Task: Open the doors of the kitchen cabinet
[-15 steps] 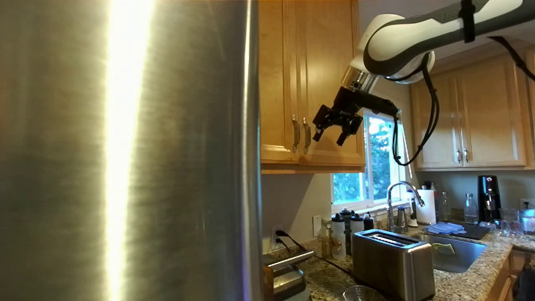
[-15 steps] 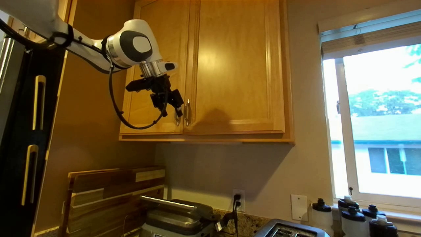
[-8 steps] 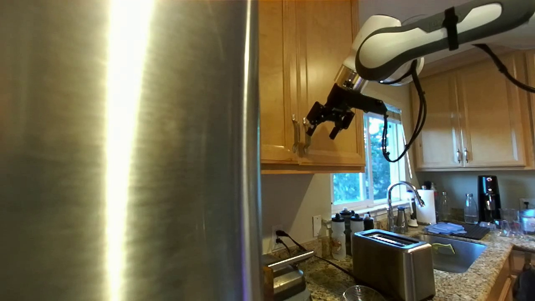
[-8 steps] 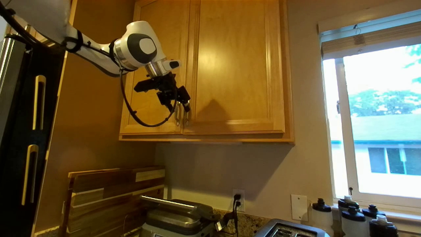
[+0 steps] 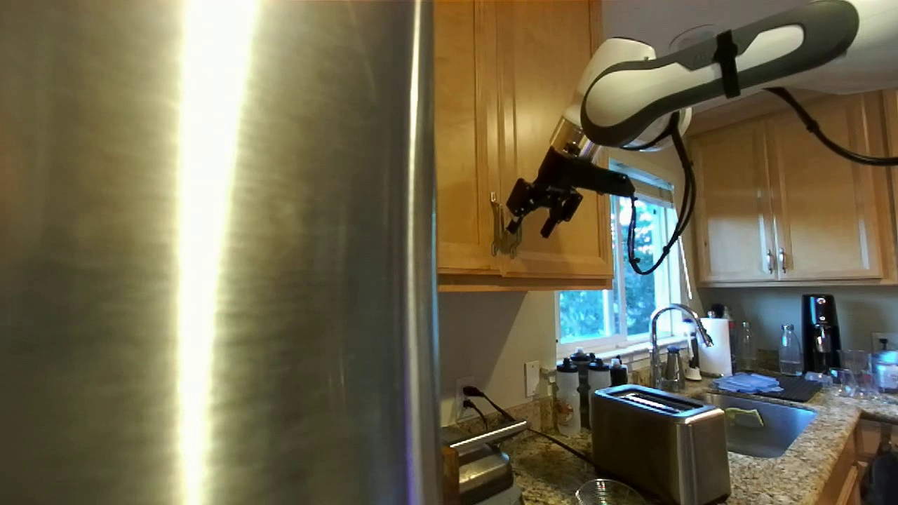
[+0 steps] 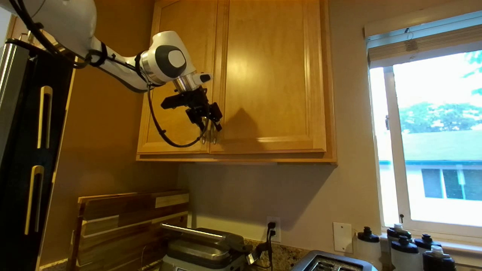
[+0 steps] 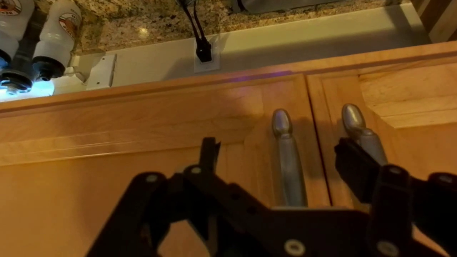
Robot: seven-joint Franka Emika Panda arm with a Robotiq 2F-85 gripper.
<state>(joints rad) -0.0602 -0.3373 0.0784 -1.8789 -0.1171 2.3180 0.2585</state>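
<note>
The kitchen cabinet [image 6: 271,158] hangs on the wall. Its honey-coloured doors, one on the window side [image 6: 267,75] and one on the fridge side [image 6: 192,30], are shut; they also show in an exterior view [image 5: 551,84]. Each has a slim metal handle near the lower meeting edge. In the wrist view, upside down, the window-side door's handle [image 7: 292,167] lies between my gripper's [image 7: 275,148] spread fingers, touching neither visibly. One finger partly covers the fridge-side handle [image 7: 371,144]. The gripper is open and in front of the handles in both exterior views [image 5: 530,228] [image 6: 211,127].
A steel fridge panel [image 5: 316,252] stands beside the cabinet. Below are a toaster [image 5: 659,442], a grill [image 6: 203,248], a wooden board [image 6: 131,229] and several bottles [image 6: 404,252]. The window [image 6: 433,150] is to one side. A cable [image 6: 158,130] hangs in a loop from the arm.
The open gripper has moved across toward the handles, leftward in one exterior picture and rightward in the other, and a little higher. The doors have stayed shut.
</note>
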